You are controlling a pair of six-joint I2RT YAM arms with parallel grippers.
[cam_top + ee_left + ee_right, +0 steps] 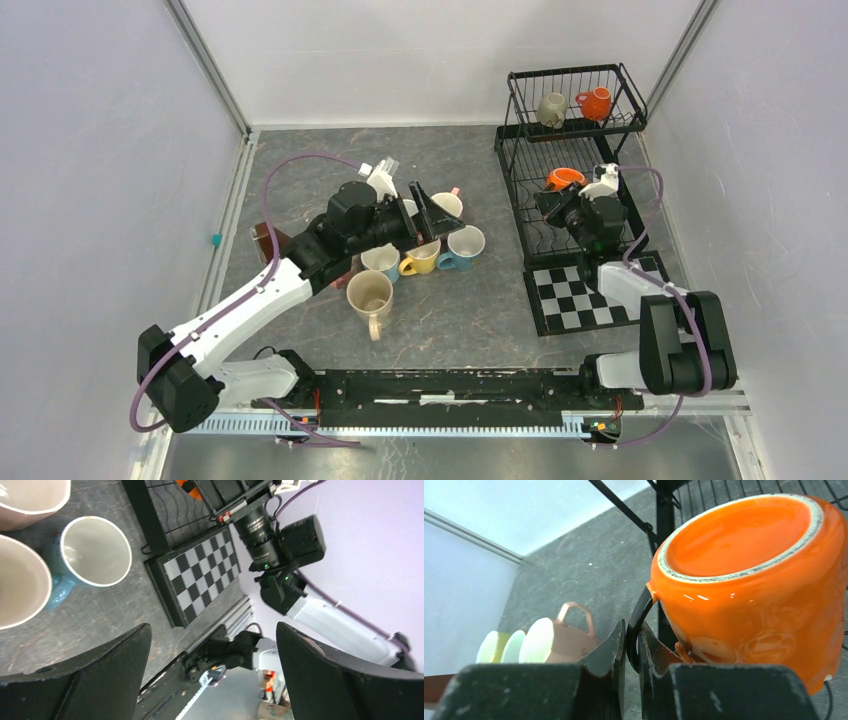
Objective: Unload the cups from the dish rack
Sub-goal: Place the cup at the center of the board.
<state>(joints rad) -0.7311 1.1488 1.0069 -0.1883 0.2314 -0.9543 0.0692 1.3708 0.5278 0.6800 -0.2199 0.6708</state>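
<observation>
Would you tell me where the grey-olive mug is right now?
The grey-olive mug sits far right in the top view, in the upper basket of the dish rack, left of an orange mug.

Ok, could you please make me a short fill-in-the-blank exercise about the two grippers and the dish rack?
1. The right gripper is shut on the handle of an ____ cup.
2. The upper tier of the dish rack holds exactly ____ cups.
3. The jaws of the left gripper stand wide ____.
Missing words: orange; two; open.
</observation>
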